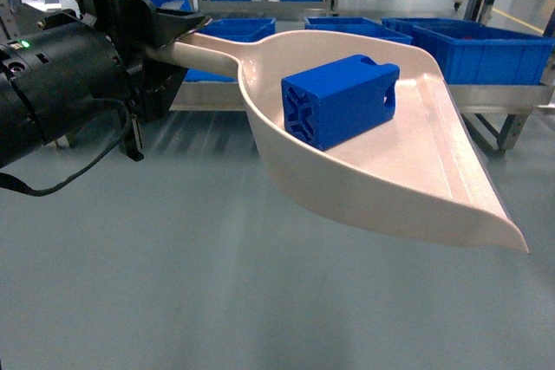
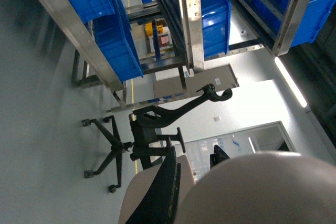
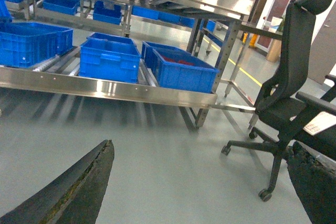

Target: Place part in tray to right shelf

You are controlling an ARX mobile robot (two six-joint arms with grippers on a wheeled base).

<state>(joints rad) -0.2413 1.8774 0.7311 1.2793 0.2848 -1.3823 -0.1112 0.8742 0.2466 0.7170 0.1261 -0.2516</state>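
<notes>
Holding the tray (image 1: pixel 381 188) by its handle, your left fingers (image 1: pixel 169 36) were clamped tight. The part (image 1: pixel 340 100) lay inside, pointing right toward the right shelf (image 1: pixel 499 97). Your right fingers (image 3: pixel 100 182) stood apart.

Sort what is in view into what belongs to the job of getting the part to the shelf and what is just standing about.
Belongs to the job:
- blue part, lying in the tray
- beige tray, held by its handle in the left gripper
- steel shelf
- right gripper, open, holding nothing

Just standing about:
- blue bins on the rack
- black office chair
</notes>
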